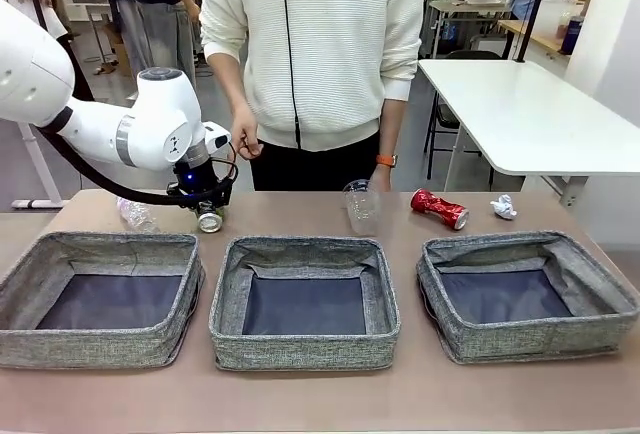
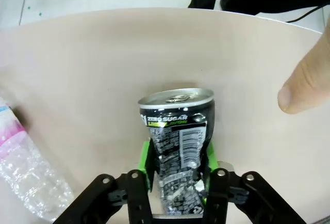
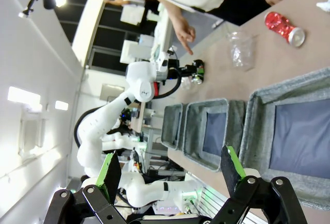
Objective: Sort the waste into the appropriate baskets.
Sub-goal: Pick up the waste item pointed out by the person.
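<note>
My left tool (image 2: 178, 168) is closed on the one dark printed drink can (image 2: 178, 131), green pads pressed to its two sides; I cannot tell whether it rests on the desk (image 1: 300, 399) or is lifted off it. My right tool (image 3: 170, 172) stands wide open with nothing between its fingers. I count three grey woven baskets in a row: the left basket (image 1: 95, 342), the middle basket (image 1: 300, 346) and the right basket (image 1: 530, 339), all three with bare dark bottoms. With the middle basket as the dial's centre, the held can sits at 10 o'clock, one clear plastic bottle (image 1: 137, 216) just beside it toward 9, one clear plastic cup (image 1: 362, 207) at 1, and one crushed red can (image 1: 439, 208) and one crumpled white paper ball (image 1: 504, 207) toward 2. A person's hand (image 1: 245, 139) hangs beyond the can at 11.
</note>
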Motion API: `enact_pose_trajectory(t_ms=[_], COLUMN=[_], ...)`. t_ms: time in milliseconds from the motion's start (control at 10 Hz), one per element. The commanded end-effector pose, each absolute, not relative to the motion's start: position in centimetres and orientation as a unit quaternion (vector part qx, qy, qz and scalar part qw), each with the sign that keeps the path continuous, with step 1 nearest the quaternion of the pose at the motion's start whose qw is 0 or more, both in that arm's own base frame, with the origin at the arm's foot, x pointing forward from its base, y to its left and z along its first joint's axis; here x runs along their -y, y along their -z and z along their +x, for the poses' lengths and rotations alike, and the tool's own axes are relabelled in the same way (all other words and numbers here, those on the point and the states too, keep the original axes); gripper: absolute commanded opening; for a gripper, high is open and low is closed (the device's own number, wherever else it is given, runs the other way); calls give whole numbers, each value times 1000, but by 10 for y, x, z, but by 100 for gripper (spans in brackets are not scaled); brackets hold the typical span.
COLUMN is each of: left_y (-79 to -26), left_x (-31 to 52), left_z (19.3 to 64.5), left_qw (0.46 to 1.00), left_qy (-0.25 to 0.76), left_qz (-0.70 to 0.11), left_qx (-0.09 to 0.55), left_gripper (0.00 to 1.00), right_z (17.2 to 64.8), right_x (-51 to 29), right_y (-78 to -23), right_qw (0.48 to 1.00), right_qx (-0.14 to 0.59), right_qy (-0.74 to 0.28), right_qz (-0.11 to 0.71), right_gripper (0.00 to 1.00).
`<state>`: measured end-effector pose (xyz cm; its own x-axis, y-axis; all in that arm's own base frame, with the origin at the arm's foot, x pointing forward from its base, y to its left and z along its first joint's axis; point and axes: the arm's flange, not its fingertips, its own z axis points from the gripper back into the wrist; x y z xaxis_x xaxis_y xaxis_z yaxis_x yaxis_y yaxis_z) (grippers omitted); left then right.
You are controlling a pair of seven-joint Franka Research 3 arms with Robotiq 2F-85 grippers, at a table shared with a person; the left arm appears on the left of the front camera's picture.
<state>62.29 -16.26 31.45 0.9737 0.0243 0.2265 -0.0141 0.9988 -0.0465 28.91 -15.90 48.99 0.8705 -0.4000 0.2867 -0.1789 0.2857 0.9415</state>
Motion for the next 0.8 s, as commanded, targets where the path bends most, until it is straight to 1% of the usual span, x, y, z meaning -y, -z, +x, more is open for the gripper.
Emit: enact_pose_trajectory(t_ms=[0,100,400,500,600,700], left_y=[-319,-321,-322,-332,-358,-399], left_x=[160,159,149,141,128,119], left_z=[611,610,609,606,594,566], left_qw=[993,993,993,992,990,981], left_qy=[3,3,-17,-30,-50,-74], left_qz=[-25,-24,-30,-36,-68,-126], left_qx=[114,118,116,118,116,129], left_gripper=[6,0,0,0,0,0], right_z=[292,292,292,292,292,292], right_x=[159,159,159,159,159,159], right_y=[-491,-491,-491,-491,-491,-491], right_qw=[757,757,757,757,757,757], right_qx=[259,259,259,259,259,259], right_qy=[65,65,65,65,65,65], right_qz=[597,597,597,597,597,597], right_gripper=[100,100,100,100,100,100])
